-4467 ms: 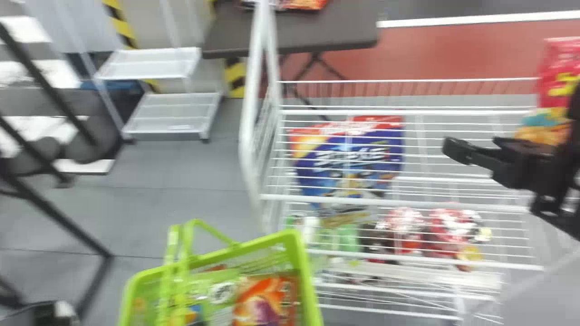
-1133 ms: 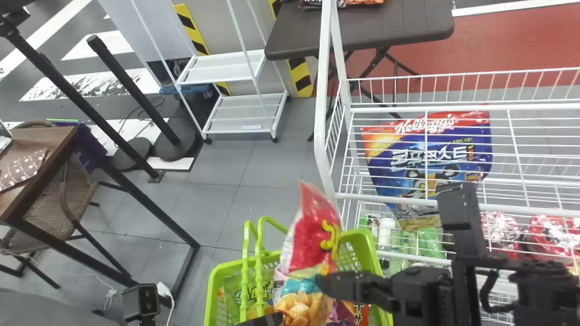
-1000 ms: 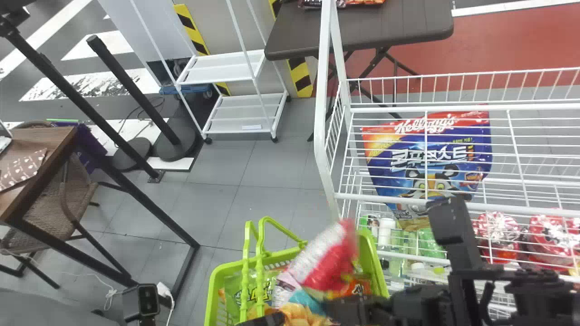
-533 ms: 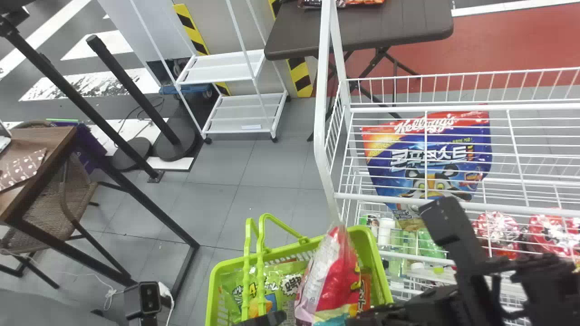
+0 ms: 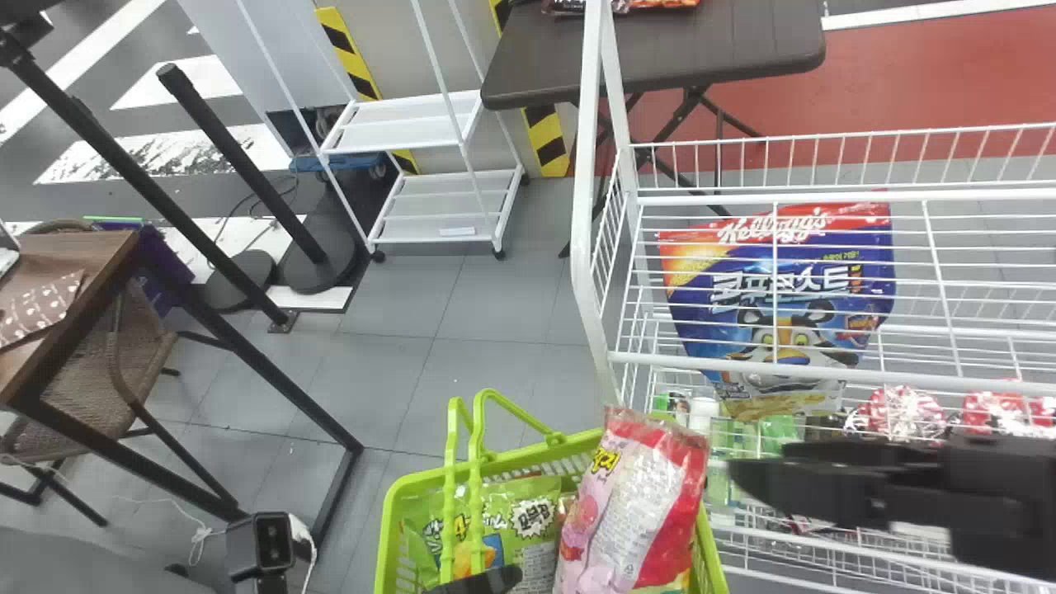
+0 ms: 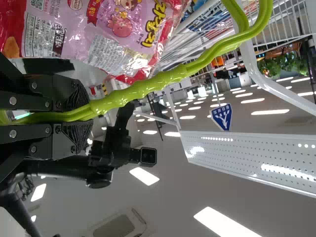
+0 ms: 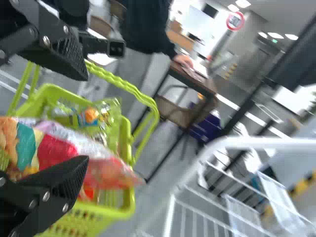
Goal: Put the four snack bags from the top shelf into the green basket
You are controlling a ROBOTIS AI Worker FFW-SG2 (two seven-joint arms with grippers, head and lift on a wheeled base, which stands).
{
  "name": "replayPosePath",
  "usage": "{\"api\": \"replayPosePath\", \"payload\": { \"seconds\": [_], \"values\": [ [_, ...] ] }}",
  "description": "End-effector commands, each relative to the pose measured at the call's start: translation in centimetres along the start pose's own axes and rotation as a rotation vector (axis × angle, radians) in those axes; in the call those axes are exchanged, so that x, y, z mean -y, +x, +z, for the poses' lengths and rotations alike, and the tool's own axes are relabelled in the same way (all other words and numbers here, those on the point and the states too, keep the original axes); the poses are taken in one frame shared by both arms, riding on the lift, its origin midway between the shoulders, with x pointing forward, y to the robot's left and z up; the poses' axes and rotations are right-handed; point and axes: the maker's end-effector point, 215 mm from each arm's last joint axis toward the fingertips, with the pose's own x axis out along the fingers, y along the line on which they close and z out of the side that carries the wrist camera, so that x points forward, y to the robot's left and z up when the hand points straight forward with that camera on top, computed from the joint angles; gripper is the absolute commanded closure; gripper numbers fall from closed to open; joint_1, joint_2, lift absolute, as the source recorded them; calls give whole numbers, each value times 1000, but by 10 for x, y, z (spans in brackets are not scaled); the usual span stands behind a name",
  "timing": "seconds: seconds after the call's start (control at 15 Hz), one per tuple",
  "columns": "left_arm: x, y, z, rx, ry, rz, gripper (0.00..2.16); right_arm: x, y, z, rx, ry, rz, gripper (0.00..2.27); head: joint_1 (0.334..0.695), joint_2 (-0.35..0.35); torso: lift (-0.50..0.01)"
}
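Pink snack bag (image 5: 634,511): leaning at green basket's (image 5: 511,460) far right corner, probably to fit beside green bag (image 5: 532,532); clear of spread right gripper (image 7: 85,117); with handles (image 6: 160,80) pinched in left gripper (image 6: 76,116), presumably for steadiness.

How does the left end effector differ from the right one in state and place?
The left end effector is closed on the handle of the green basket; the right end effector is open, holding nothing. In the head view, the left is over the basket, the right beside it, before the white wire rack. Both have black fingers.
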Motion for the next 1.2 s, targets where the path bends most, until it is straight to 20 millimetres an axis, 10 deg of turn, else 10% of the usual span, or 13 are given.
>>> {"api": "replayPosePath", "payload": {
  "seconds": [0.0, 0.2, 0.4, 1.13],
  "values": [
    [2, 1, 1, -1, 3, -13, 2148, 52, -22, 11, 129, -41, -228, 46, 695, 350, 0],
    [2, 1, 1, -1, -2, -13, 2148, 107, -77, 79, 451, -253, -533, 46, 695, 350, 0],
    [2, -1, 1, 0, -3, -9, 2148, 120, -138, 117, 664, -455, -692, 43, 695, 164, 0],
    [3, 6, -1, -11, -9, -21, 2148, 161, -178, 92, 734, -532, -752, 46, 695, -39, 0]
  ]
}}
